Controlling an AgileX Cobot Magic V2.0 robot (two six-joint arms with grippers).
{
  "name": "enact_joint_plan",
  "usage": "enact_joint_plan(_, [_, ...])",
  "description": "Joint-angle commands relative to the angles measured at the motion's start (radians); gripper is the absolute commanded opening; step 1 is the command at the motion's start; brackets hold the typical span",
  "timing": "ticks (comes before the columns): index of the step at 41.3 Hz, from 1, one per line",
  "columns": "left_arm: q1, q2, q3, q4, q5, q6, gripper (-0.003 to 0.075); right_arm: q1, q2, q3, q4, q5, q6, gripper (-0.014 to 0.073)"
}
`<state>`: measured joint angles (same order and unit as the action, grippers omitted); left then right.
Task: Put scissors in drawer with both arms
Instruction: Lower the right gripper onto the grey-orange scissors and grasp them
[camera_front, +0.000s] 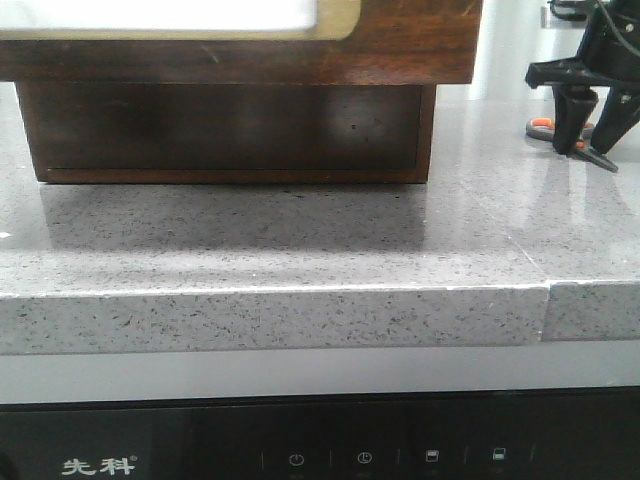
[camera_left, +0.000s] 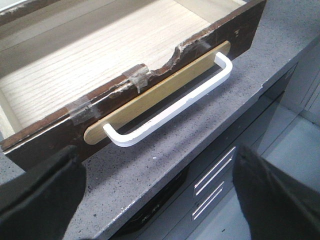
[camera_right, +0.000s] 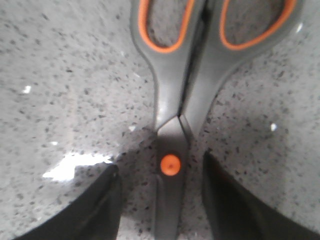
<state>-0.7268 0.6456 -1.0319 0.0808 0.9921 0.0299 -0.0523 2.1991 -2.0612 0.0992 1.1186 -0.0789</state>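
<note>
1. The right gripper (camera_right: 161, 200) is spread, its two dark fingers (camera_right: 95, 210) standing either side of the scissors (camera_right: 172, 100) without touching them.
2. The scissors lie flat on the speckled grey surface (camera_right: 60, 75); their orange pivot screw (camera_right: 170, 164) sits between the fingers and the orange-lined loops lie beyond them.
3. In the front view the right gripper (camera_front: 578, 128) stands low over the scissors (camera_front: 560, 130), well to the right of the cabinet (camera_front: 400, 50).
4. The left gripper (camera_left: 160, 200) is spread and empty, its fingers (camera_left: 40, 195) hanging over the surface edge.
5. Just beyond the left gripper the drawer (camera_left: 55, 145) is pulled out, its white handle (camera_left: 170, 107) facing the gripper and its pale wood floor (camera_left: 90, 55) showing.
</note>
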Motion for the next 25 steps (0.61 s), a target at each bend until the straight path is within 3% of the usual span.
enact_joint_plan(1, [-0.006,0.011,-0.034,-0.003,-0.074,-0.009,0.0587,-0.006,-0.049,-0.033,0.006,-0.024,-0.006,0.0323])
enact_joint_plan(13, [-0.006,0.011,-0.034,-0.003,-0.074,-0.009,0.0587,-0.006,-0.039,-0.036,0.006,-0.021,-0.006,0.0073])
enact_joint_plan(25, [-0.006,0.011,-0.034,-0.003,-0.074,-0.009,0.0587,-0.006,-0.102,-0.04,0.006,-0.008,-0.007,0.0067])
